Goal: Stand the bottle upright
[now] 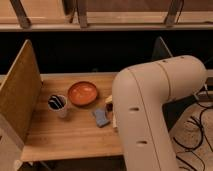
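My big white arm point(150, 115) bends across the right half of the wooden table point(60, 137) and fills the view there. The gripper is hidden behind the arm's bulk, somewhere over the table's right part. Of the bottle only a thin pale sliver point(114, 120) peeks out at the arm's left edge, just right of the blue-grey sponge point(101, 117). Its pose cannot be made out.
An orange bowl point(83, 93) sits mid-table, and a white cup point(58, 105) holding dark items stands to its left. A small yellowish object point(108, 99) shows beside the arm. A cork-coloured side panel point(20, 95) walls the left, and cables point(197, 135) lie on the floor at right.
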### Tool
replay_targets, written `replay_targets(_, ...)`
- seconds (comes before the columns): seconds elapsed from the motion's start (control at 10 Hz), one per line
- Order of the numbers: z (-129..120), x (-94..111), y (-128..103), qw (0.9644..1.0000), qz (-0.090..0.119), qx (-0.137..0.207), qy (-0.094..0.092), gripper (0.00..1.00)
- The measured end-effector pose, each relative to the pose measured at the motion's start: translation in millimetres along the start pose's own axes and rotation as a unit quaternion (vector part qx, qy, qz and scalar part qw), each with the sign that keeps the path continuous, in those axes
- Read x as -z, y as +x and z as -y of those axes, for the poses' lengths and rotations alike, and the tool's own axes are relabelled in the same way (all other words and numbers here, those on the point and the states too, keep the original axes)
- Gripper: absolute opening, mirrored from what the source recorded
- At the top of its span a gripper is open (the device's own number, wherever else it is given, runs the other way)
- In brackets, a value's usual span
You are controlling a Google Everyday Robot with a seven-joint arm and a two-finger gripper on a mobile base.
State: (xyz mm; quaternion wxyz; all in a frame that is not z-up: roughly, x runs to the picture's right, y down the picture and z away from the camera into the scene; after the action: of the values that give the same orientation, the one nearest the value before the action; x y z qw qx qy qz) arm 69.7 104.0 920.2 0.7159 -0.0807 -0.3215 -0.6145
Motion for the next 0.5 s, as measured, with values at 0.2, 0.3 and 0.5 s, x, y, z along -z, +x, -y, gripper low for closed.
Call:
replay_targets(0.2,0.8,-0.3,2.7,1.0,-0.003,0.007,0.003,0.44)
replay_targets(0.3,1.5,1.0,5.0,0.9999,-0.007,0.011,0.007,0.32)
replay_targets(0.5,3.9,5.8,8.3,0.9996,-0.017,0.017,0.014,0.13)
